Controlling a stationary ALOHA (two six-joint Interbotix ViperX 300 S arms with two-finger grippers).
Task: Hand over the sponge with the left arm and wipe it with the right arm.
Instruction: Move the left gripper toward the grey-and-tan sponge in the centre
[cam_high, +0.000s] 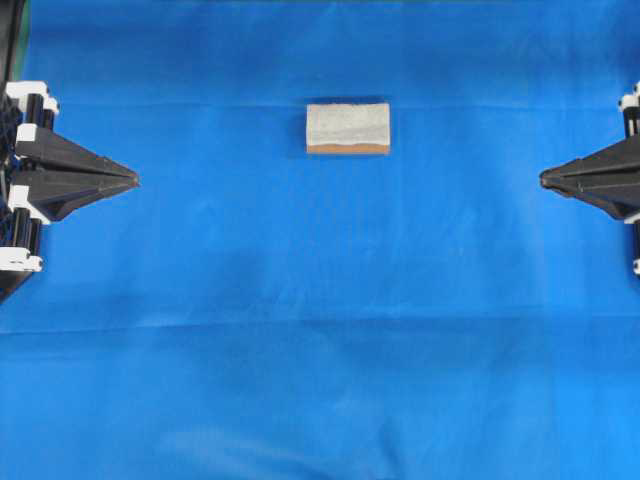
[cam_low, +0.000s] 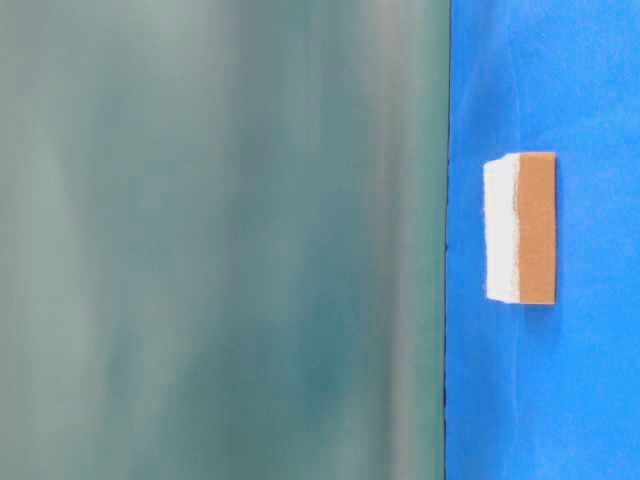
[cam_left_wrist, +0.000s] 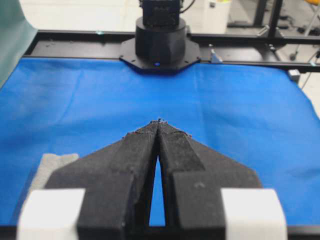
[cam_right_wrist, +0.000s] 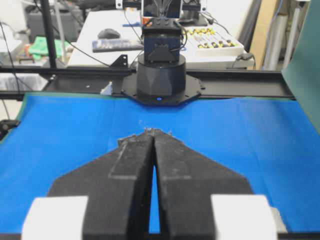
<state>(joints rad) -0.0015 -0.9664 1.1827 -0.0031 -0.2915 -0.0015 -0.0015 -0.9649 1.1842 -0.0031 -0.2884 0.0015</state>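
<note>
The sponge (cam_high: 348, 127) lies flat on the blue cloth at the middle back, grey-white top up, with a thin orange-brown layer along its near edge. The table-level view shows the sponge (cam_low: 520, 228) from the side. A corner of the sponge (cam_left_wrist: 52, 165) peeks out at the lower left of the left wrist view. My left gripper (cam_high: 134, 180) rests at the left edge, shut, tips touching, holding nothing. At the right edge, my right gripper (cam_high: 543, 179) is also shut and holds nothing. Both grippers are far from the sponge. The tips meet in both wrist views, left gripper (cam_left_wrist: 159, 120) and right gripper (cam_right_wrist: 154, 132).
A blue cloth (cam_high: 320, 330) covers the table. A green backdrop (cam_low: 220, 240) fills most of the table-level view. The right arm's black base (cam_left_wrist: 160, 45) stands across the cloth in the left wrist view. The left arm's base (cam_right_wrist: 160, 75) faces the right wrist camera.
</note>
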